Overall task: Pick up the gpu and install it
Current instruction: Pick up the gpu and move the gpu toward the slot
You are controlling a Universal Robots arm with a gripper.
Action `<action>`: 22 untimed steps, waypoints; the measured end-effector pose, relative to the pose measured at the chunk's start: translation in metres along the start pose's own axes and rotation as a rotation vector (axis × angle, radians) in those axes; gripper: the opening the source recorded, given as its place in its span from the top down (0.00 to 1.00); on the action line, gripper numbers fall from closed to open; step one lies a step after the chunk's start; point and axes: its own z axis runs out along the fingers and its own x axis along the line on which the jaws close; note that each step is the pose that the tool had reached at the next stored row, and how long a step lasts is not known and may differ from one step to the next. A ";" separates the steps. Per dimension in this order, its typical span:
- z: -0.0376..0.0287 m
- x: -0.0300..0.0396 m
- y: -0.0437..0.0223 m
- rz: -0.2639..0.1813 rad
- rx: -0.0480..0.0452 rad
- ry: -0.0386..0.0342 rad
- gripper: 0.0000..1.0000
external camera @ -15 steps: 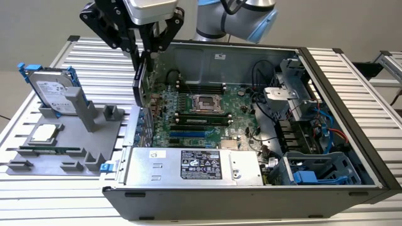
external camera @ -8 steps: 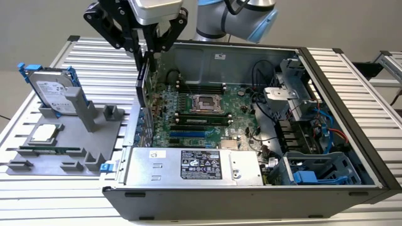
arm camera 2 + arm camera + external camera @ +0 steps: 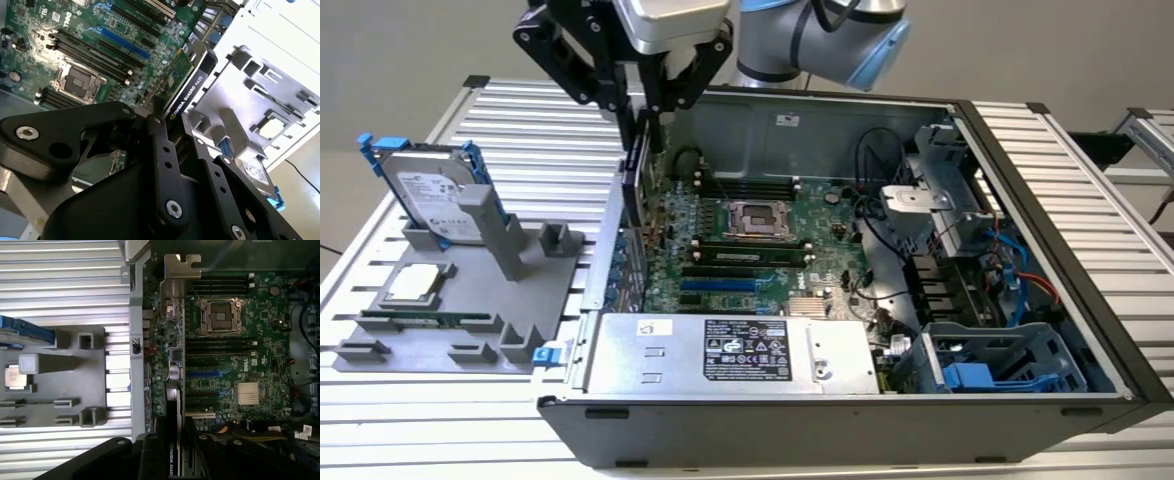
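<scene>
Past the silver power supply (image 3: pixel 720 352) and bare motherboard (image 3: pixel 834 205), the gripper (image 3: pixel 651 102), clamped shut on the gpu (image 3: pixel 189 82), holds it edge-down inside the case (image 3: pixel 854 435); insertion seems in hand, demanding careful alignment with a slot (image 3: pixel 720 284).

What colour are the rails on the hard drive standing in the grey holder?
The rails are blue, clearest in the exterior view.

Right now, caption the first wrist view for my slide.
The gripper holds the gpu edge-on over the motherboard in the open computer case.
</scene>
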 end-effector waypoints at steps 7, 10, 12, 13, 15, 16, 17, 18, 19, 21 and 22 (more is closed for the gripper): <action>0.0002 -0.0065 0.0004 0.000 0.0000 0.0000 1.00; 0.0003 -0.0091 0.0005 0.000 0.0000 0.0000 1.00; 0.0004 -0.0107 0.0006 0.000 -0.0001 0.0000 1.00; 0.0004 -0.0115 0.0006 0.000 0.0000 0.0001 1.00; 0.0005 -0.0128 0.0007 0.000 0.0000 0.0001 1.00; 0.0005 -0.0132 0.0007 0.000 0.0000 0.0001 1.00; 0.0005 -0.0132 0.0007 0.000 0.0000 0.0001 1.00; 0.0005 -0.0132 0.0007 0.000 0.0000 0.0000 1.00; 0.0005 -0.0132 0.0008 0.000 0.0000 0.0001 1.00; 0.0005 -0.0133 0.0008 0.000 0.0000 0.0001 1.00; 0.0005 -0.0133 0.0007 0.000 0.0000 0.0001 1.00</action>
